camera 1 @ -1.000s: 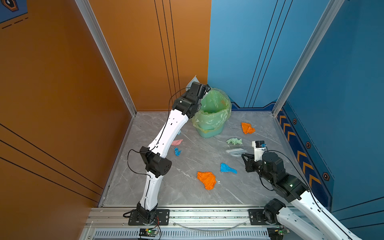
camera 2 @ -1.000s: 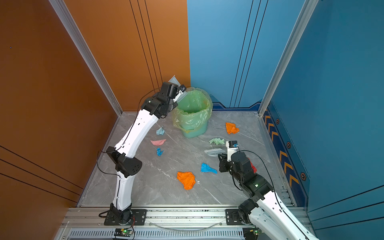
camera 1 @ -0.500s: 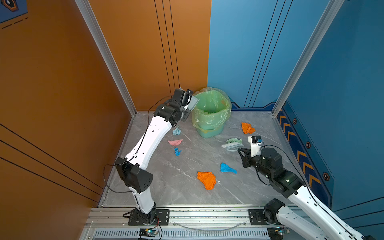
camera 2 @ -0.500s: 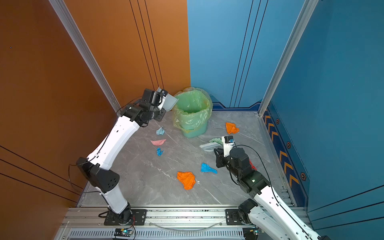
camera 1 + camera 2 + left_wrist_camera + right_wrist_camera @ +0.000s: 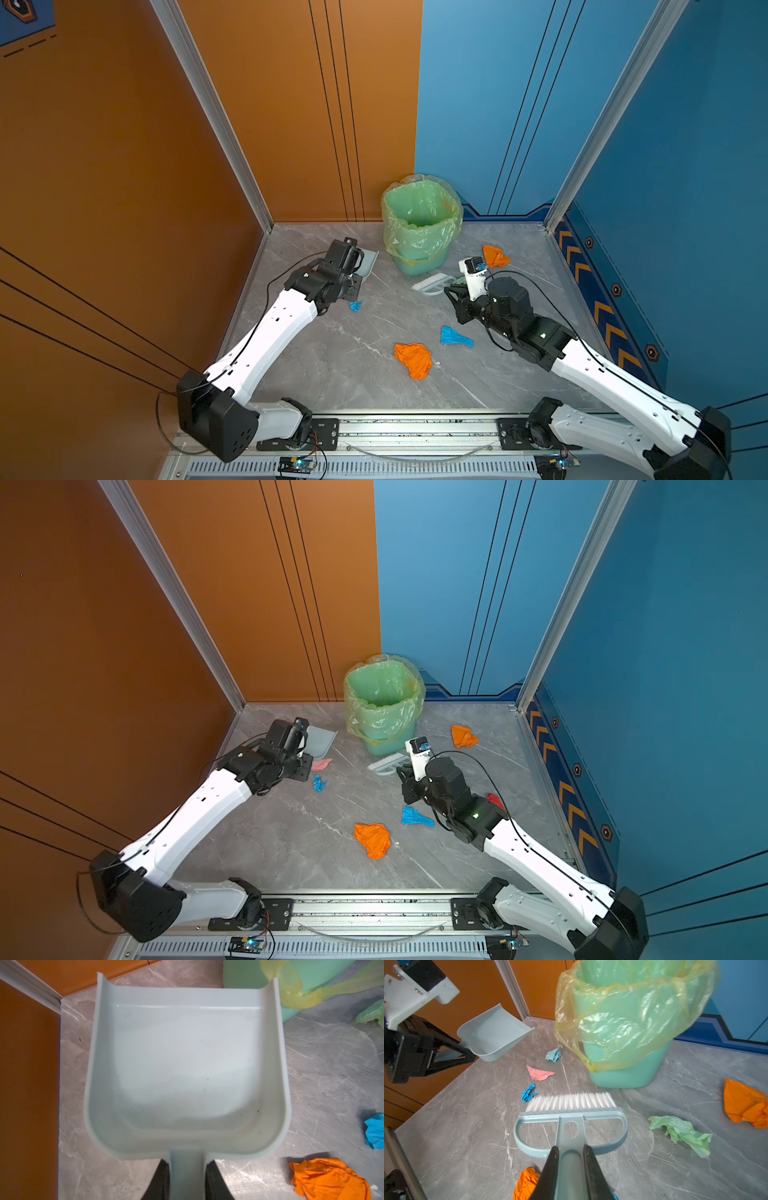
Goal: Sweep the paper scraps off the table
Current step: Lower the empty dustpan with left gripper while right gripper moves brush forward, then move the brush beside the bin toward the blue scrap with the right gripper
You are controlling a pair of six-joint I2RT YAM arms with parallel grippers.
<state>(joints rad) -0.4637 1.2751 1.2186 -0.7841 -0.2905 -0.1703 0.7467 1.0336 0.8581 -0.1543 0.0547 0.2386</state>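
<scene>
Paper scraps lie on the grey table point(image 5: 332, 374): an orange wad point(image 5: 413, 359) and a bright blue one point(image 5: 455, 336) at the front, another orange point(image 5: 494, 255) at the back right, and a small blue point(image 5: 355, 306), a pink point(image 5: 322, 764), a red point(image 5: 494, 800), a pale green point(image 5: 681, 1132) and a light blue point(image 5: 554, 1054). My left gripper point(image 5: 187, 1162) is shut on the handle of an empty pale dustpan point(image 5: 187, 1064), held low at the back left. The white-bristled brush point(image 5: 571, 1105) stands in front of the bin, its handle held by my shut right gripper point(image 5: 571, 1150).
A green bin point(image 5: 419, 232) with a translucent liner stands at the back middle of the table. Orange and blue walls close off the left, back and right. An aluminium rail point(image 5: 415, 432) with both arm bases runs along the front.
My left arm has swung the dustpan away from the bin's rim and down to the back left of the table. My right arm has carried the brush back and left, nearer the bin.
</scene>
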